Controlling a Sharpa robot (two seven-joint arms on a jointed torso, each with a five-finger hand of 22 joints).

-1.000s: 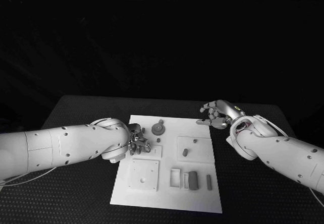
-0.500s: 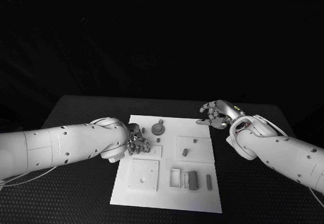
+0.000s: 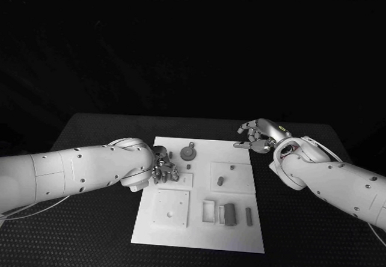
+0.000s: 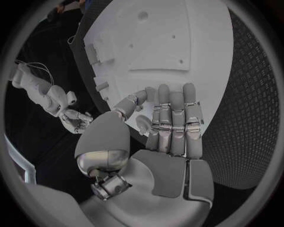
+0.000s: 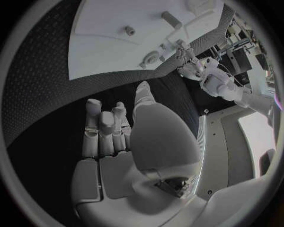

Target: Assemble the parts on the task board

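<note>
Left hand (image 3: 163, 169) hangs over the left edge of the white rectangular task board (image 3: 240, 241), fingers curled down, most likely holding a small part. Right hand (image 3: 259, 137) is off the far-right corner, fingers curled, seemingly empty. Small grey parts (image 3: 230, 214) lie near-right; a careless left-hand descent could knock the round grey knob (image 3: 188, 152).

The silver left hand (image 3: 163, 170) covers part of the white plate task board (image 3: 240, 235), so whatever's under its fingers is hidden. The small grey parts (image 3: 230, 214) include a round knob and short cylindrical pegs.
</note>
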